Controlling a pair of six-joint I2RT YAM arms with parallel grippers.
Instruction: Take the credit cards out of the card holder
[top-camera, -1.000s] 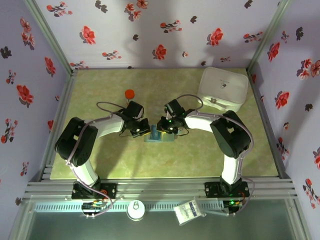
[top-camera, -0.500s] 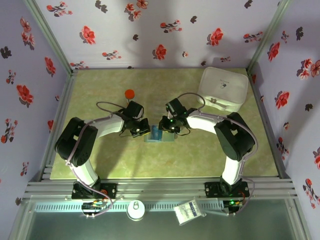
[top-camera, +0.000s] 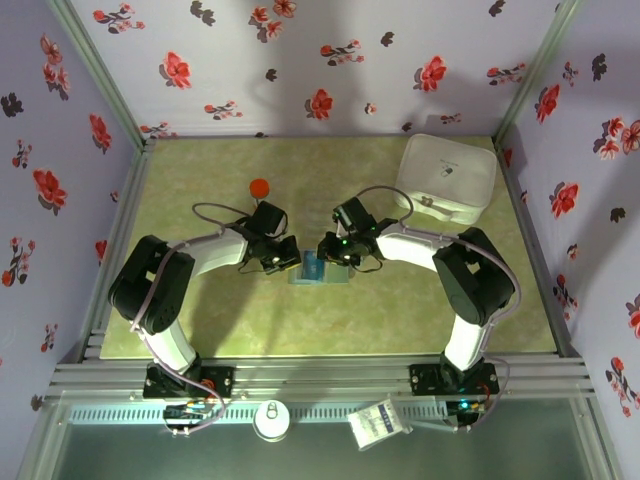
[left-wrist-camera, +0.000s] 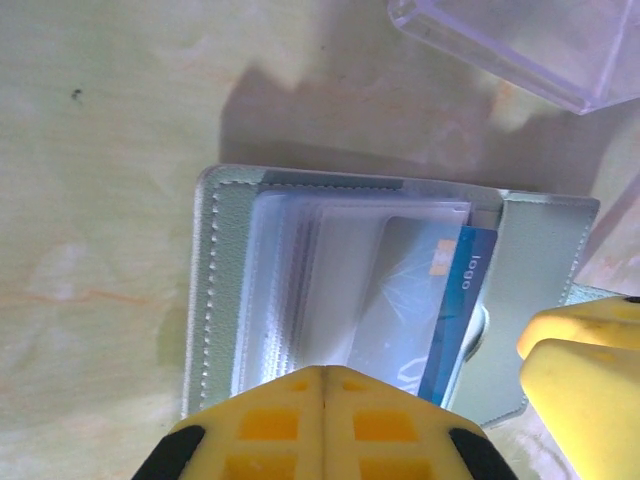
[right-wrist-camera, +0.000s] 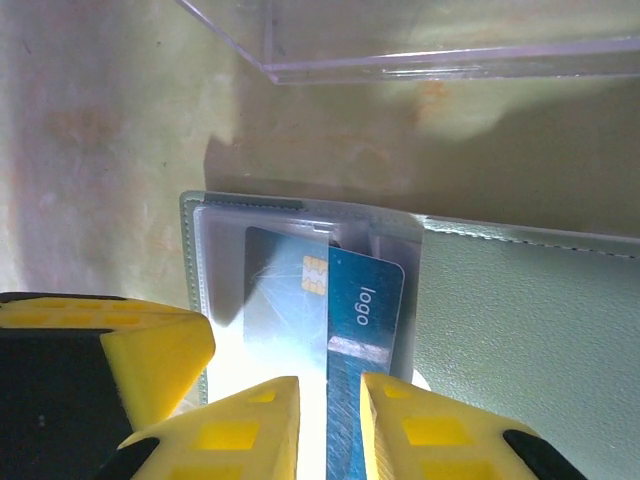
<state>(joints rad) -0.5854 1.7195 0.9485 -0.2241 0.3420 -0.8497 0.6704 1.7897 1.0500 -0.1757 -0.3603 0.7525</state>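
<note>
Right wrist: right gripper (right-wrist-camera: 328, 390) part open over blue credit card (right-wrist-camera: 365, 290), card half inside card holder (right-wrist-camera: 520, 310) sleeve just ahead; left gripper (left-wrist-camera: 322, 380) clenched, empty, pressing holder edge. Step: extraction. Next: pinch card, straight pull back, holder pinned.

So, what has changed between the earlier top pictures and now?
The right arm's elbow swung outward, to its own right and slightly backward. The right gripper stayed at the flat grey-blue folding card holder; nothing was taken or let go. The left gripper, the large white lidded container and the orange-capped bottle kept their places.
</note>
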